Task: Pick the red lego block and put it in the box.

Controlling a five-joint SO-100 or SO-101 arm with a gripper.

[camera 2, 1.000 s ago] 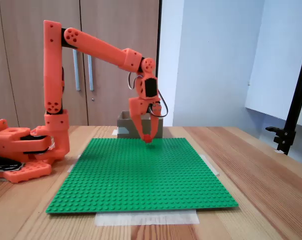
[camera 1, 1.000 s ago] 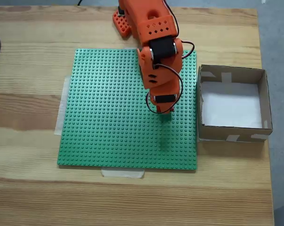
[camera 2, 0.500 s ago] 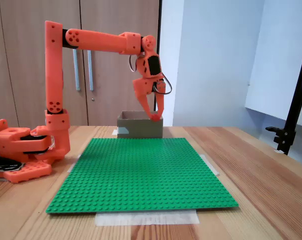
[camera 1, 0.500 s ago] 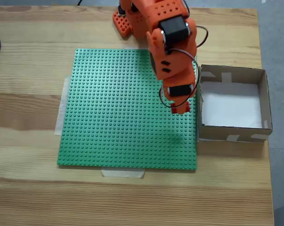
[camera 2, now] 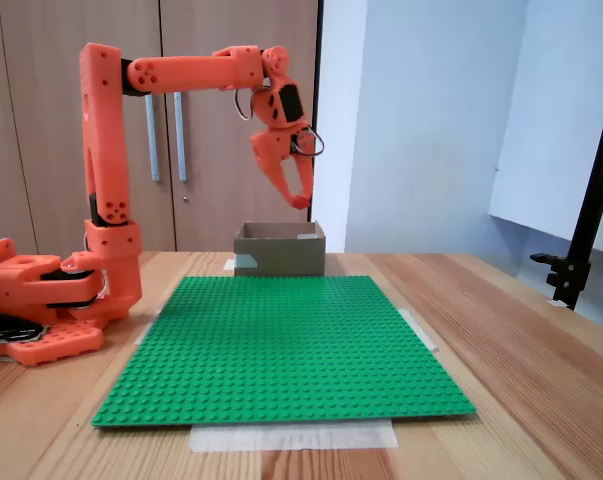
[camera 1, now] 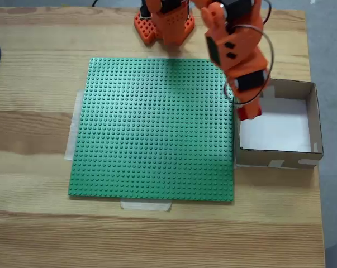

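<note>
In the fixed view from above, my orange gripper (camera 1: 249, 111) hangs over the left wall of the box (camera 1: 275, 87), a shallow brown cardboard box with a white floor. It is shut on the small red lego block (camera 1: 250, 113), which sticks out at the fingertips. From the front fixed view, the gripper (camera 2: 299, 200) is raised well above the box (camera 2: 279, 252) at the back of the table, and the red lego block (camera 2: 300, 202) shows as a red spot at its tip.
A flat green studded baseplate (camera 1: 151, 128) is taped to the wooden table, left of the box. The arm's base (camera 1: 162, 22) stands at the table's far edge. A black stand (camera 2: 581, 230) rises at the right of the front view.
The gripper has lifted from just above the baseplate and swung toward the box, carrying the red block, and now hangs over the box's left wall.
</note>
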